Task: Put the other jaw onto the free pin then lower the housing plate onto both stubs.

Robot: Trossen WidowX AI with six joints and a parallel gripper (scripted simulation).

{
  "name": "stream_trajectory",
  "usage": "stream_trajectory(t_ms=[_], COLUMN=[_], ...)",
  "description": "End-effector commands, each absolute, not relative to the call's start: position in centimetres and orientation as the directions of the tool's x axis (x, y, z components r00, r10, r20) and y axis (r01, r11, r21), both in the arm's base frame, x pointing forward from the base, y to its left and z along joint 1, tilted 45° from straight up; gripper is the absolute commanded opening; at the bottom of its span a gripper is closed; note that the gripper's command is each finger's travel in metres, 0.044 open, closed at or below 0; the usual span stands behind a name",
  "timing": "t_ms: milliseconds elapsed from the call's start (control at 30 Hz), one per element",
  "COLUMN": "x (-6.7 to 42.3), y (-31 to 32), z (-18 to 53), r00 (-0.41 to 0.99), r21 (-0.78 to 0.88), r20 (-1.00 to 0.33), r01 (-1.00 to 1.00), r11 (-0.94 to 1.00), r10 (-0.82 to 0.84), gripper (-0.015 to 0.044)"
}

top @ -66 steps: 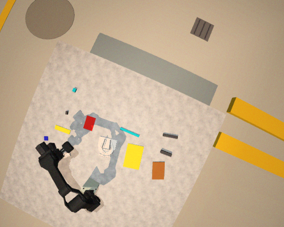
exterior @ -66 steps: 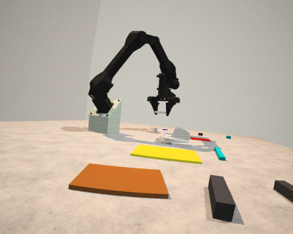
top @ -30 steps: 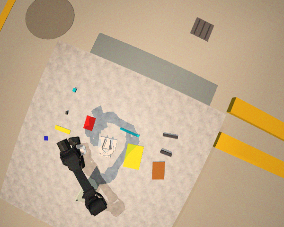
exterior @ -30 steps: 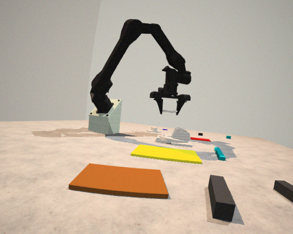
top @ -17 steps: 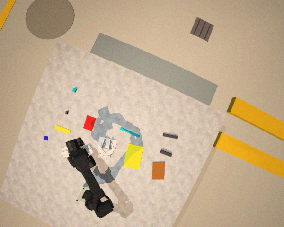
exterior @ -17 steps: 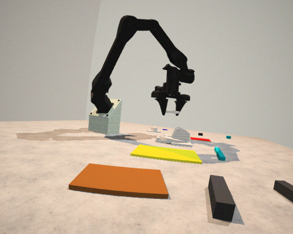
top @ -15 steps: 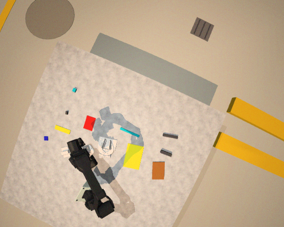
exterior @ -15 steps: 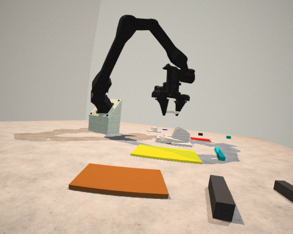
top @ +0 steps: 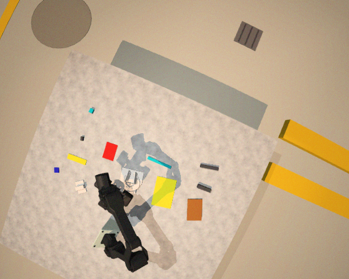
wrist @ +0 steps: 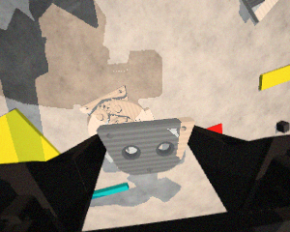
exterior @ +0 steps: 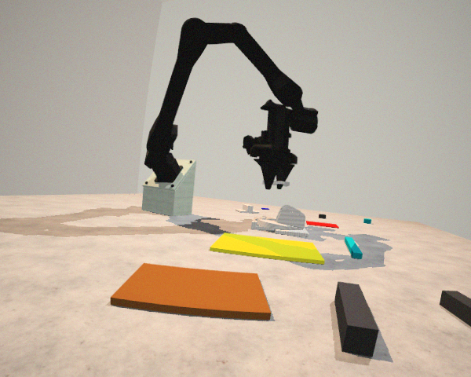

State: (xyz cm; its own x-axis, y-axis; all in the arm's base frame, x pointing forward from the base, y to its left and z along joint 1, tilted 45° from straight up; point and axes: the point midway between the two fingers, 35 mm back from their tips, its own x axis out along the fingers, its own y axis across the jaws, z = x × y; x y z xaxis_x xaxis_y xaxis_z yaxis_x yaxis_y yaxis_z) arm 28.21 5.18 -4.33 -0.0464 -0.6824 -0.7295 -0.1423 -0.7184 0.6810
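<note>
My gripper [top: 119,186] [exterior: 274,187] [wrist: 145,130] is shut on the housing plate [exterior: 283,184] [wrist: 149,163], a grey ribbed plate with two round holes. It holds the plate by opposite edges, well above the table. The pale gripper base [top: 132,187] [exterior: 291,232] lies on the table below, slightly to one side of my hand in the top view. Slim jaws show on the base in the top view. In the wrist view the plate hides part of the base, and an arm-like pale part shows beyond its edge. Pins, stubs and gear mesh are too small or hidden to judge.
A pale stepped block [top: 81,186] [exterior: 248,208] stands apart from the base. A yellow slab [top: 164,192] [exterior: 268,247], a cyan bar [top: 159,162] [exterior: 352,247] and a red slab [top: 110,151] [exterior: 322,224] lie around the base. An orange slab [top: 194,209] [exterior: 191,290] lies farther off.
</note>
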Motion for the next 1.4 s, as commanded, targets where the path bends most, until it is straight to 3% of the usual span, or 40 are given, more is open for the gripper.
stream_trajectory(t_ms=[0,333,1367], x=[28.2,28.3,28.2], y=[3.9,1.5,1.4], z=[-3.6,-2.1,-2.0], r00=[-0.051,-0.057,-0.057], r21=[0.691,0.677,0.676], r20=[-0.722,-0.71,-0.71], r01=[-0.037,0.218,0.223], r11=[-0.721,-0.703,-0.702], r10=[-0.69,-0.702,-0.702], gripper=[0.0351,0.0351,0.0351])
